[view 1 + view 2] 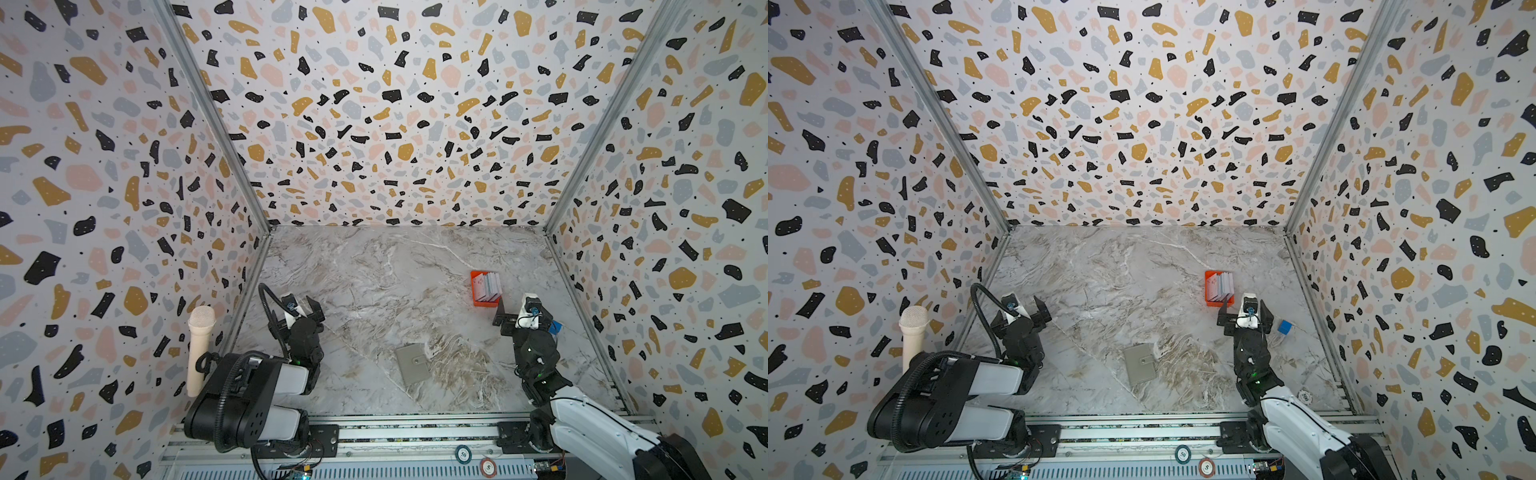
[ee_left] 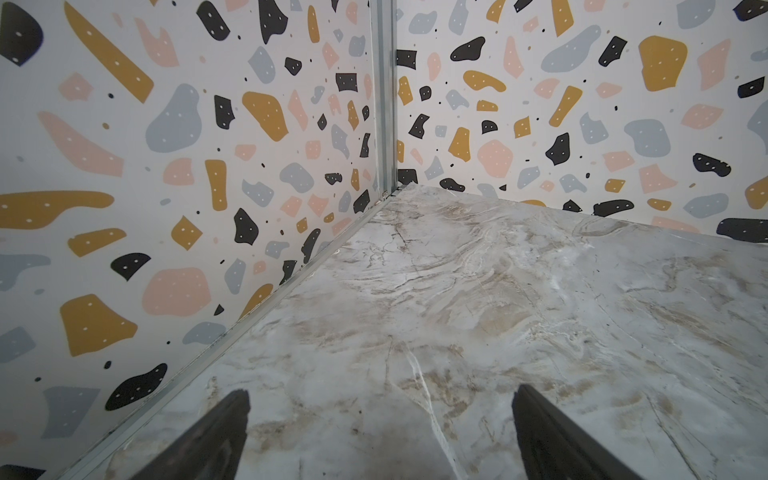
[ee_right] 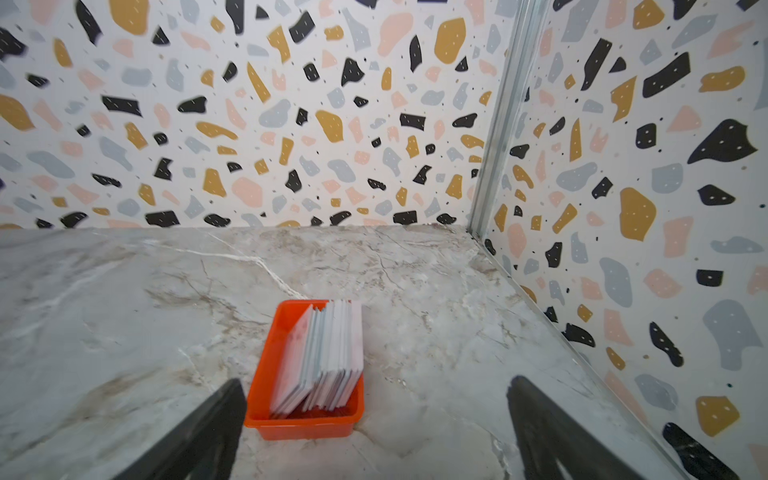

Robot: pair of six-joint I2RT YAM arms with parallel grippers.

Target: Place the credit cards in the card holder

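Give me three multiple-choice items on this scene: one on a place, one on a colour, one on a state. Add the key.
1. The cards stand: A in the tray; B under it; C beside it.
2. The tray is: A blue; B orange; C green.
3. The card holder is: A spread open; B standing on edge; C closed, flat on the table.

Key:
1 A, the tray's walls ring the upright stack.
2 B, its walls are bright orange in the right wrist view and in both top views.
3 C, its grey outer face with the snap tab faces up in both top views.
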